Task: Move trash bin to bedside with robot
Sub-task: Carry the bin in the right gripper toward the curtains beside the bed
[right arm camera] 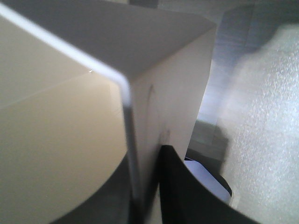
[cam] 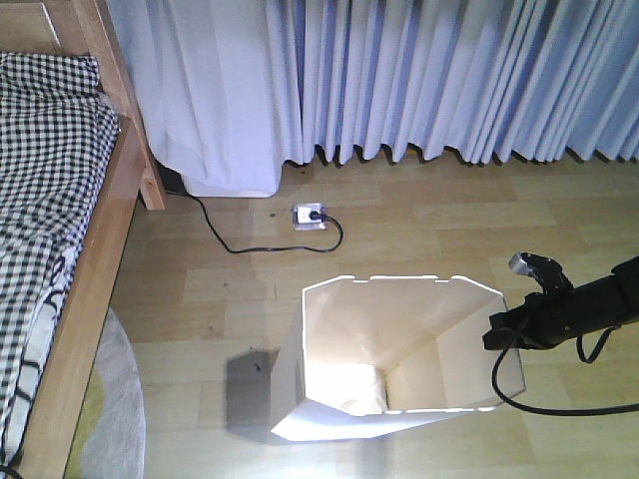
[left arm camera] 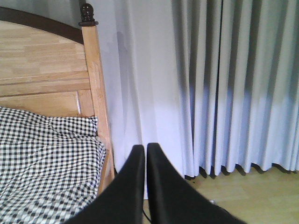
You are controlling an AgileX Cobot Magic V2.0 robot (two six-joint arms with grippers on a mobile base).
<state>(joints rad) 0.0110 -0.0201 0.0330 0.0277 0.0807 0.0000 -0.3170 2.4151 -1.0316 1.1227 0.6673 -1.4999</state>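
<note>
The trash bin is held up off the wooden floor, well apart from the bed, out from its long side rail; so it is not yet at the bedside. The right pincer is at the bin's rim, on the side far from the bed. In the right wrist view the thin wall sits betw. its fingers. One black finger lies on the outside and a dark, blurred shape is on the inside, so it is clamped on the wall. The left pincer is held level, well away from the bed's wooden end board, w/ fingers pressed together and holding nothing. A socket w/ black cable lies on the floor near the bed's corner post, just before the curtain.
</note>
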